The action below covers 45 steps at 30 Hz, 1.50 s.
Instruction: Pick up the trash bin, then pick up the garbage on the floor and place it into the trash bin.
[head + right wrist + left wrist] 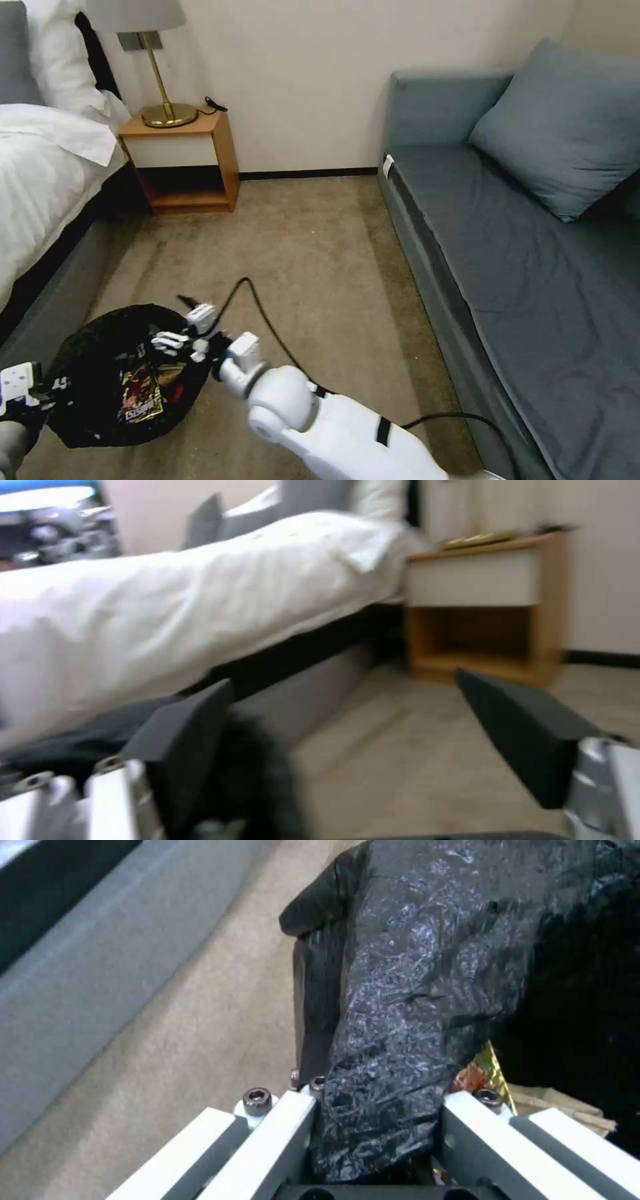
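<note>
The trash bin (100,373), its crinkled black liner draped over the rim, hangs low over the carpet (313,267) at the near left, beside the grey base of the bed (47,180). The left gripper (373,1140) has it by the rim: in the left wrist view one finger sits outside the liner and the other inside, clamped on the bag-covered edge. Inside lie a red and gold snack packet (141,393) and, under it, something tan that looks like crumpled paper (560,1107).

The right gripper (180,333) hovers at the bin's far rim, just above the opening. Its dark pads (527,730) stand spread wide with nothing between them.

No litter lies on the stretch of carpet running up to the nightstand (183,157) and along the sofa (520,267). My guess is a drop into the bin is just finished, or the whole pickup is nearly done. The next move would call for lifting the right arm clear of the rim without snagging the liner, then checking for any litter out of sight while the left arm holds the bin level.
</note>
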### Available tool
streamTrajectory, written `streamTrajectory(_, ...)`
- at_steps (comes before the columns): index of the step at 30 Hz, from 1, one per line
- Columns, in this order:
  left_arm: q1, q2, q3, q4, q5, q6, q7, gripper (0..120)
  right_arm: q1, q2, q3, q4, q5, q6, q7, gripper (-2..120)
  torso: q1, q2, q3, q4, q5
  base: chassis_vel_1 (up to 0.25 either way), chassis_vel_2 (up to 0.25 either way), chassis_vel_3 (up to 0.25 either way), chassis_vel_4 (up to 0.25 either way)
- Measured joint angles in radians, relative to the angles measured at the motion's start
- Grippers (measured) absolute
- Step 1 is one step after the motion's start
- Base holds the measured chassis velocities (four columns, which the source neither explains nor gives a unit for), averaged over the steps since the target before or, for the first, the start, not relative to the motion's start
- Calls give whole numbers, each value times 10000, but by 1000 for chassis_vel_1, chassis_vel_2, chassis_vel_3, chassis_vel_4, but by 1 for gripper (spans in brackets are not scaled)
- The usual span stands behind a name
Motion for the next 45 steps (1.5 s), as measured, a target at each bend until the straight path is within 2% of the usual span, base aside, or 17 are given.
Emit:
streamTrajectory(3,-95,-1,76,146,-311,3,-162,3,-1007,-628,1565,467,-624,-50,-227,99,0,0,0,-1,0,0,0,0,0)
streamTrajectory(5,-118,-1,91,176,-414,4,-205,3,-1321,-761,2057,569,-952,77,-317,99,0,0,0,-3,0,0,0,0,0)
streamTrajectory(7,-163,5,133,238,-627,-53,-278,3,-2107,-889,3395,738,-2061,642,-532,100,0,0,0,-1,0,0,0,0,0)
streamTrajectory(8,-163,5,133,238,-627,-53,-278,3,-2107,-889,3395,738,-2061,642,-532,100,0,0,0,-1,0,0,0,0,0)
streamTrajectory(10,-206,21,187,299,-759,-159,-297,3,-3100,-891,4700,968,-2824,1345,-789,100,0,0,0,-1,0,0,0,0,0)
streamTrajectory(12,-217,28,222,324,-779,-208,-298,3,-3589,-909,5212,1142,-2932,1586,-888,100,0,0,0,-3,1,0,0,0,0)
streamTrajectory(15,-234,37,323,381,-793,-301,-290,3,-5136,-1016,6583,1753,-2980,2344,-1147,100,0,0,0,-3,0,0,0,0,0)
streamTrajectory(16,-234,37,323,381,-793,-301,-290,3,-5136,-1016,6583,1753,-2980,2344,-1147,100,0,0,0,-3,0,0,0,0,0)
streamTrajectory(20,-232,-11,378,386,-803,-328,-281,3,-6558,-946,7972,2296,-2541,3014,-1354,100,0,1,-1,-2,-1,0,0,0,0)
streamTrajectory(26,-200,-46,374,385,-1020,-350,-338,3,-7550,-912,8661,2417,-1995,3808,-1404,100,0,0,-1,-2,-2,0,0,0,0)
streamTrajectory(32,-257,-43,267,550,-1342,-334,-615,3,-7569,-917,8659,2416,-1938,3849,-1414,100,0,0,0,0,-1,0,0,0,0)
streamTrajectory(35,-433,-11,190,1101,-1573,-346,-907,3,-7541,-917,8626,2407,-1932,3849,-1414,100,0,0,0,0,-3,0,0,0,0)
streamTrajectory(42,-719,149,179,1994,-1964,-440,-1017,3,-7511,-918,8599,2394,-1928,3840,-1414,100,0,0,0,2,-5,0,0,0,0)
streamTrajectory(45,-1096,286,263,2607,-2413,-441,-1147,3,-7496,-918,8576,2384,-1924,3826,-1413,100,0,0,0,-1,-6,0,0,0,0)
